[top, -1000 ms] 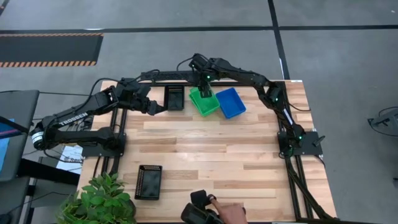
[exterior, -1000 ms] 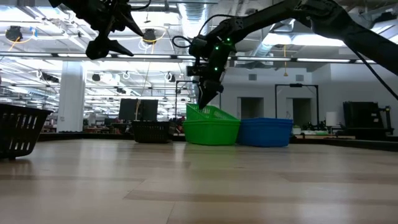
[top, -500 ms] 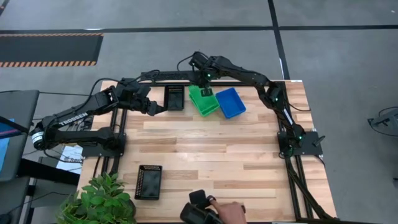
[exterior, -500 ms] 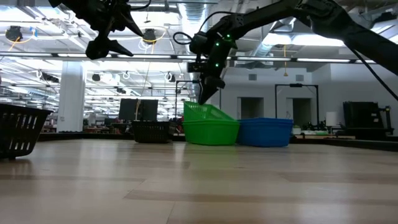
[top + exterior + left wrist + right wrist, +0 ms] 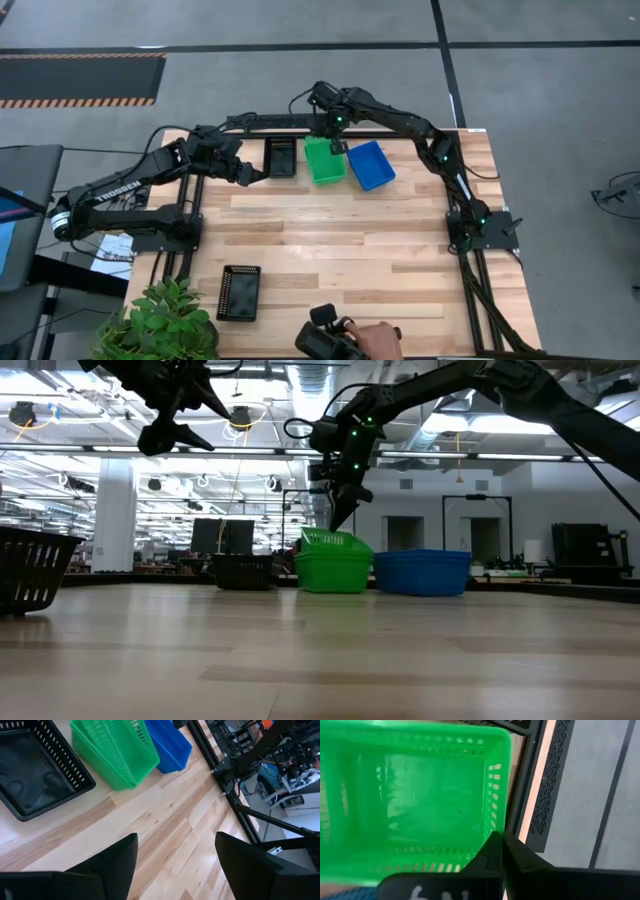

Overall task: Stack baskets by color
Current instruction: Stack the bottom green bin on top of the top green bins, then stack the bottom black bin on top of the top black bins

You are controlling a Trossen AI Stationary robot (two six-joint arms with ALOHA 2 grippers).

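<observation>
A stack of green baskets (image 5: pixel 324 161) rests on its bottom at the table's far edge, the top one nested at a tilt. A blue basket (image 5: pixel 371 165) stands just to its right and a black basket (image 5: pixel 281 157) to its left. Another black basket (image 5: pixel 239 292) sits near the front left. My right gripper (image 5: pixel 334 143) is shut just over the green stack's far right corner (image 5: pixel 496 840). My left gripper (image 5: pixel 250 172) hangs open in the air left of the far black basket, with nothing between its fingers (image 5: pixel 175 865). My right gripper's shut fingertips (image 5: pixel 495 851) point steeply down at the top green basket's rim (image 5: pixel 499 780) near its far right corner. I cannot tell whether they touch the rim or hang just above it (image 5: pixel 340 522).
A dark perforated rail (image 5: pixel 547 785) runs along the table's far edge behind the baskets. A person's hand with a dark device (image 5: pixel 345 341) shows at the near edge, and a plant (image 5: pixel 165 325) at the near left corner. Bare wood lies across the table's middle (image 5: pixel 340 240).
My right gripper has shut at the green stack's far right corner. The top green basket, which leaned tilted with one end raised, now sits lower but still tilted in the stack, and the stack has turned squarer to the table's far edge.
</observation>
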